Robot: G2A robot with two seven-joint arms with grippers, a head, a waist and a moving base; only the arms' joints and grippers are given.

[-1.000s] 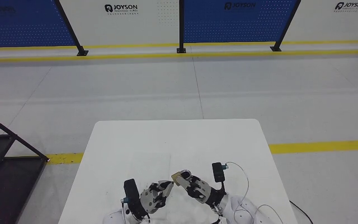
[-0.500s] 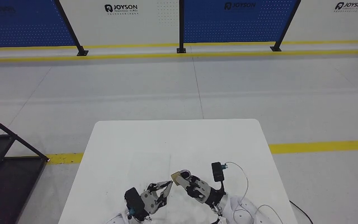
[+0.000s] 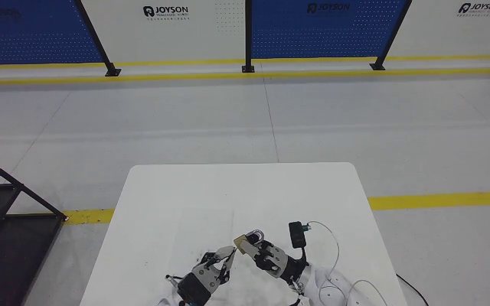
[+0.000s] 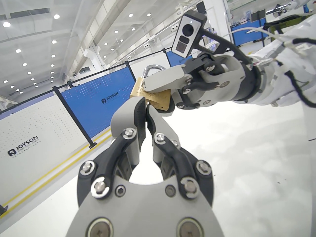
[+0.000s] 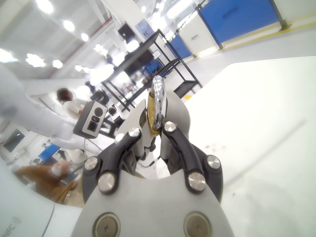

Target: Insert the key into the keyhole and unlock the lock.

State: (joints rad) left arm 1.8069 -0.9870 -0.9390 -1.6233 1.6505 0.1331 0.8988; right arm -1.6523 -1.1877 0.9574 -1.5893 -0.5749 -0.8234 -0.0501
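A brass padlock (image 4: 161, 99) with a silver shackle (image 4: 153, 69) is held above the white table (image 3: 230, 191) near its front edge, with my right gripper (image 5: 157, 107) shut on its body (image 5: 150, 118). My left gripper (image 4: 146, 104) is shut on a thin silver key (image 4: 147, 103). The key's tip touches the padlock's lower edge, but I cannot tell how far in it sits. From above, the left gripper (image 3: 227, 255) points up and to the right at the padlock (image 3: 245, 243), which the right gripper (image 3: 251, 246) holds.
The table stretches away bare behind the grippers. A black rack (image 3: 15, 206) stands off the table's left side. Blue and white barrier panels (image 3: 321, 27) line the far floor. A white cable (image 3: 333, 237) loops by the right wrist.
The left arm's wrist has turned, bringing its black camera nearer the front edge in the top view. The left fingertips stay at the padlock. The right gripper has kept still.
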